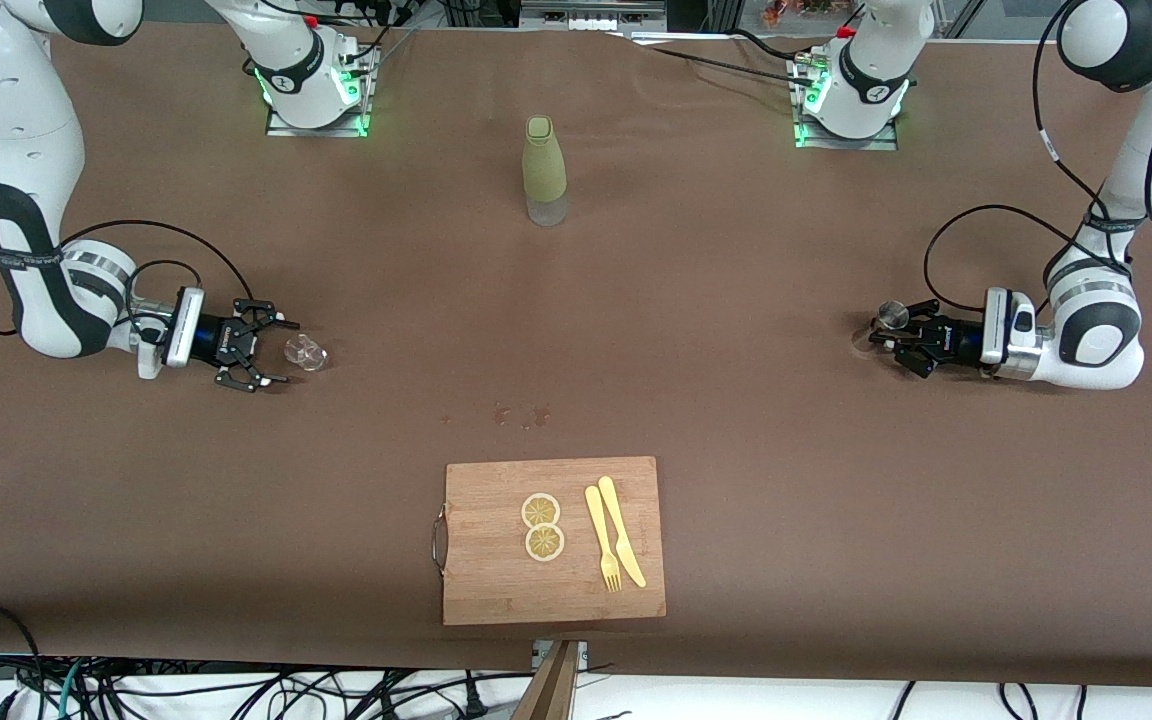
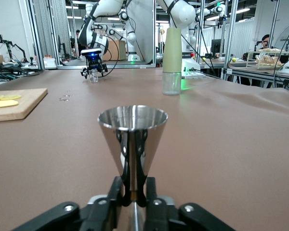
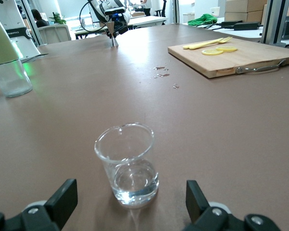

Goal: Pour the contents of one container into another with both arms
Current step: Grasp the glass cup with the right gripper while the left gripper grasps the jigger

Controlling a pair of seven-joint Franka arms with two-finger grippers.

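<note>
The silver jigger [image 1: 894,316] stands upright near the left arm's end of the table. My left gripper [image 1: 886,333] is shut on it. In the left wrist view the fingers [image 2: 116,192] pinch the narrow waist of the jigger [image 2: 132,130]. The small clear glass [image 1: 305,352] sits on the table near the right arm's end. My right gripper [image 1: 281,351] is open, low over the table, its fingertips just short of the glass. In the right wrist view the glass [image 3: 128,166] stands upright just ahead of the spread fingers [image 3: 62,197], untouched.
A tall olive-green bottle [image 1: 544,170] stands mid-table near the robots' bases. A wooden cutting board [image 1: 496,590] with lemon slices [image 1: 542,526], a yellow fork and a knife [image 1: 622,545] lies near the front camera. A few wet spots [image 1: 521,415] mark the brown cloth.
</note>
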